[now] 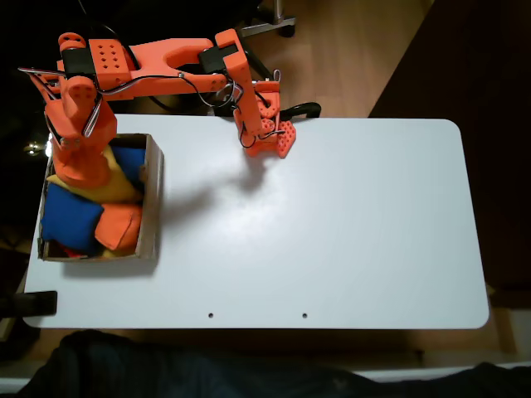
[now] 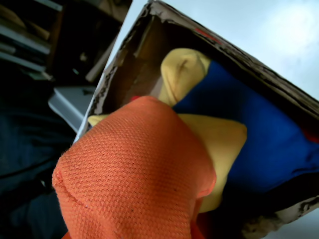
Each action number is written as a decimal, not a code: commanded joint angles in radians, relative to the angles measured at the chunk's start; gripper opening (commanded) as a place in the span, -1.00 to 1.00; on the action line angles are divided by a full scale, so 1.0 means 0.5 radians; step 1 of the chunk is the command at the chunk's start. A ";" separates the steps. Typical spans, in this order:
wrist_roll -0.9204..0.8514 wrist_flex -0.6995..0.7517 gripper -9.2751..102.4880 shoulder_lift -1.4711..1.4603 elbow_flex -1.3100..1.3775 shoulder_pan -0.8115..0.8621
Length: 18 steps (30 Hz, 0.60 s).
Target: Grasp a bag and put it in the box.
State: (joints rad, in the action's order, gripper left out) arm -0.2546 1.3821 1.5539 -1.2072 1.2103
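The brown cardboard box (image 1: pixel 154 199) stands at the table's left edge in the fixed view, holding blue, yellow and orange bags. My orange gripper (image 1: pixel 79 156) hangs over the box's back left part, shut on an orange bag (image 1: pixel 85 171). In the wrist view this bag (image 2: pixel 134 169) bulges close to the camera, above the box (image 2: pixel 249 64) and its contents; my fingers are hidden behind it. A second orange bag (image 1: pixel 120 225) lies in the box near its right wall.
Inside the box lie a yellow bag (image 1: pixel 121 187) (image 2: pixel 224 144) and a blue bag (image 1: pixel 70 217) (image 2: pixel 271 144). The arm's base (image 1: pixel 267 133) sits at the white table's (image 1: pixel 332 232) back edge. A black clamp (image 1: pixel 37 303) grips the front left corner.
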 commanded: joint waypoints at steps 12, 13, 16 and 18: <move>-0.098 0.012 -0.38 0.025 0.037 0.040; -0.101 0.012 -0.35 0.034 0.025 0.040; -0.086 0.009 -0.26 0.061 -0.006 0.037; -0.077 0.006 -0.18 0.083 -0.031 0.034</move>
State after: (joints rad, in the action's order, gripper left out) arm -0.2976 1.3867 1.5417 -1.2241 1.2226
